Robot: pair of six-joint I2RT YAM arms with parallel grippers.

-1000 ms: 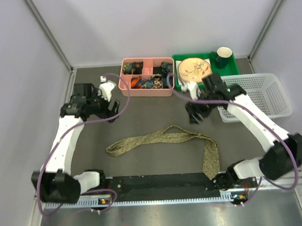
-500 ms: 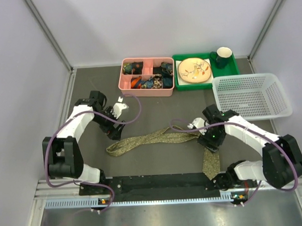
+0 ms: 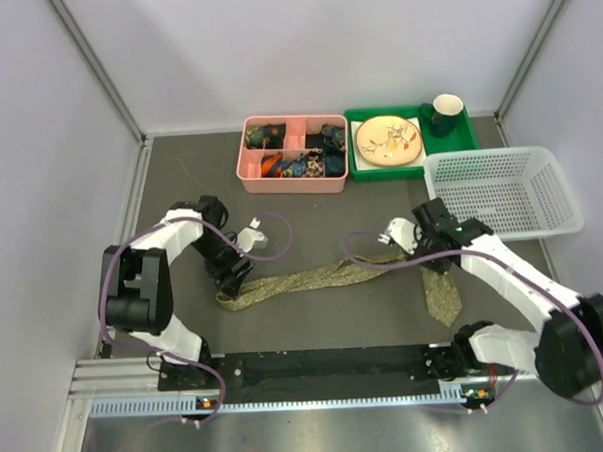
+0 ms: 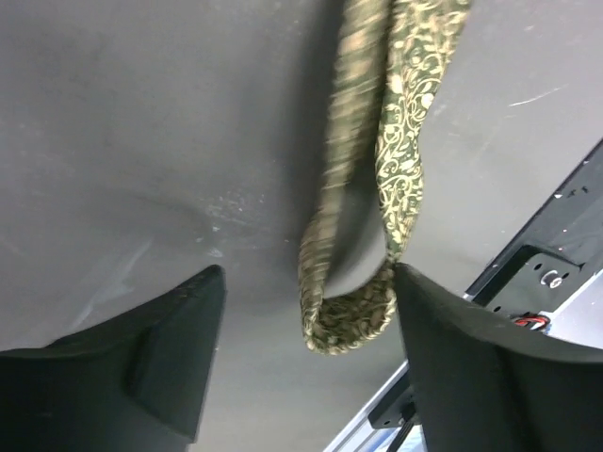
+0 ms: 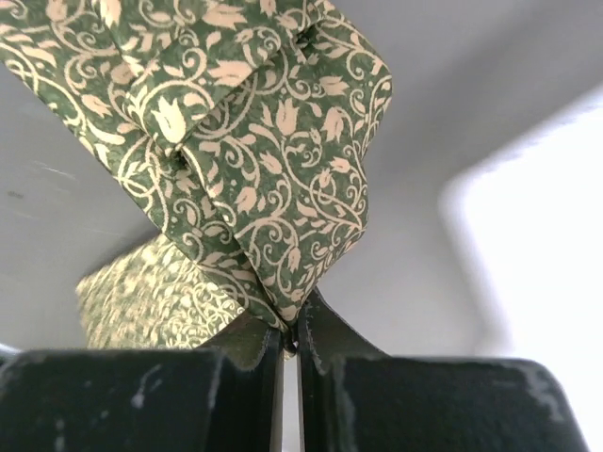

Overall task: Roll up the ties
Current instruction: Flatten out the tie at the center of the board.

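Note:
The olive-green tie with a cream scroll pattern lies across the dark table, its wide end angled toward the near edge on the right. My right gripper is shut on a bunched fold of the tie at the bend, and the cloth is pinched at the fingertips of that gripper. My left gripper is low over the tie's looped left end. In the left wrist view that gripper is open, with the tie's folded loop between its fingers, close against the right finger.
A pink compartment box and a green tray with a plate and a dark mug stand at the back. A white mesh basket sits at the right. A black rail runs along the near edge.
My right gripper dropped onto the tie's bend, shut on it and drew it up and right. My left gripper came down over the tie's looped left end.

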